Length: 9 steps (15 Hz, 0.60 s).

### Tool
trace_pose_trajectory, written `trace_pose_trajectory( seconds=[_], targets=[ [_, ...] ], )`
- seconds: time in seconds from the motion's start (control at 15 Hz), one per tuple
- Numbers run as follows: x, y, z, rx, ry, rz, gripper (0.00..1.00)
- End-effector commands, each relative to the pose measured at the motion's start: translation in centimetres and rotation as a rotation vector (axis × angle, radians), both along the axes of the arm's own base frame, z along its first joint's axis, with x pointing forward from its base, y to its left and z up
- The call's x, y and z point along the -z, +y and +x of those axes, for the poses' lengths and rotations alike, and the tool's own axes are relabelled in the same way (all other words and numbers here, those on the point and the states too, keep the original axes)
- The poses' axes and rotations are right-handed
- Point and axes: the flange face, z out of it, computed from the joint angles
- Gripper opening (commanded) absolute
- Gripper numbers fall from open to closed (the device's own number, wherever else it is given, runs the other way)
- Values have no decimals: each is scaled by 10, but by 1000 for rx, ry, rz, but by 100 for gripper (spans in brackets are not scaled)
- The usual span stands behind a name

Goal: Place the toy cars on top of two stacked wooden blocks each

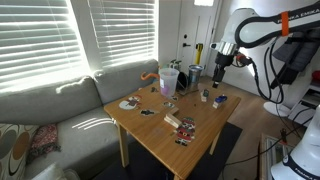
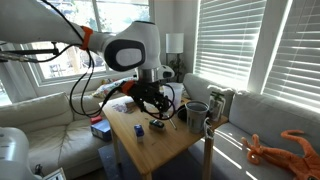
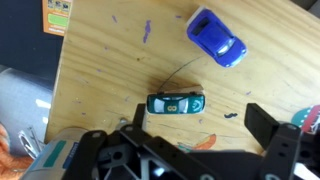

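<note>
In the wrist view a blue toy car [image 3: 216, 37] lies on the wooden table [image 3: 100, 70] at the upper right. A dark teal-black toy car [image 3: 176, 104] lies below it, just ahead of my gripper [image 3: 200, 135]. The gripper is open and empty, and its two black fingers stand to either side a little behind the dark car. In both exterior views the gripper [image 1: 219, 66] [image 2: 154, 101] hovers above the table. The blue car [image 2: 139, 132] and the dark car [image 2: 157, 126] lie under it. In the first exterior view I can make out light wooden blocks mid-table.
Cups [image 1: 168, 80] [image 2: 196, 115] stand near the table's far edge. Flat red-and-white cut-outs [image 1: 173, 121] lie mid-table. An orange-green card [image 3: 57, 15] lies on the floor beyond the table's edge. A grey sofa [image 1: 60, 105] runs beside the table, with an orange toy [image 2: 280, 148] on it.
</note>
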Motion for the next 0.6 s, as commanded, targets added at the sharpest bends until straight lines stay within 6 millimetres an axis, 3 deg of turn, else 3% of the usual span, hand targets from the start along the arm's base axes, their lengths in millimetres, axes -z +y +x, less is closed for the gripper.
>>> trace_pose_trajectory(
  seconds=[0.0,0.53],
  targets=[
    [-30,10,-26,192,40,19,100],
    [-56,22,-63,432,128,20,100]
  ],
)
